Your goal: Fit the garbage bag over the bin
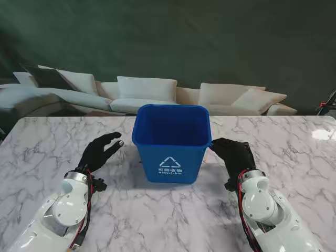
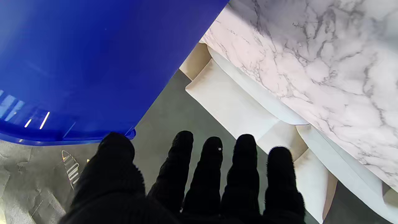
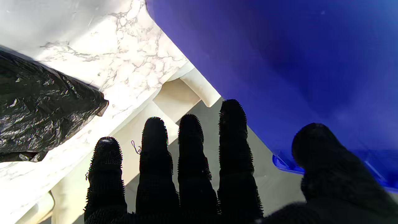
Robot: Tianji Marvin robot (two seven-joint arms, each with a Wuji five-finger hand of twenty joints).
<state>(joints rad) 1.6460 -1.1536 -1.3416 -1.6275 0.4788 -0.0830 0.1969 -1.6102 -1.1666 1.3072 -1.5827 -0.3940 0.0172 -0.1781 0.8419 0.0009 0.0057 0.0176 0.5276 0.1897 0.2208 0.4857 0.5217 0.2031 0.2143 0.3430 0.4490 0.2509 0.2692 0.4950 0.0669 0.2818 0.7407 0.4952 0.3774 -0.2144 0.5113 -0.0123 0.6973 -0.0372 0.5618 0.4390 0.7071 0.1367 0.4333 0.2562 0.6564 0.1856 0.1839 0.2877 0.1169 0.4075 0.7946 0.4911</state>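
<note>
1. Stand view: the blue bin [image 1: 171, 143] stands upright and open-mouthed on the marble table [image 1: 42, 152], near the middle, with a white recycling mark on the wall facing the robot. The left hand [image 1: 101, 149] is to the bin's left, clear of it, black-gloved fingers spread and lightly curled toward the bin wall, with nothing in it. The right hand [image 1: 234, 154] is to the bin's right, its fingertips close to the bin's rim corner; contact cannot be judged here. It too holds nothing. A pale sofa [image 1: 147, 94] runs behind the table's far edge. The bag cannot be made out in this view.

2. Left wrist view: the left hand [image 2: 199, 186] shows four fingers [image 2: 245, 168] extended side by side and the thumb set apart, all empty. The thumb tip sits just beside the bin [image 2: 93, 62] rim; whether it touches is unclear. The table [image 2: 326, 77] and sofa [image 2: 230, 105] lie beyond.

3. Right wrist view: the right hand [image 3: 199, 186] has its fingers [image 3: 155, 155] straight and slightly parted, thumb apart, gripping nothing. The bin [image 3: 279, 62] wall fills the thumb's side, and the thumb tip overlaps the rim. A crumpled black bag [image 3: 40, 105] lies on the table [image 3: 124, 46] on the little-finger side, apart from the hand and bin.
</note>
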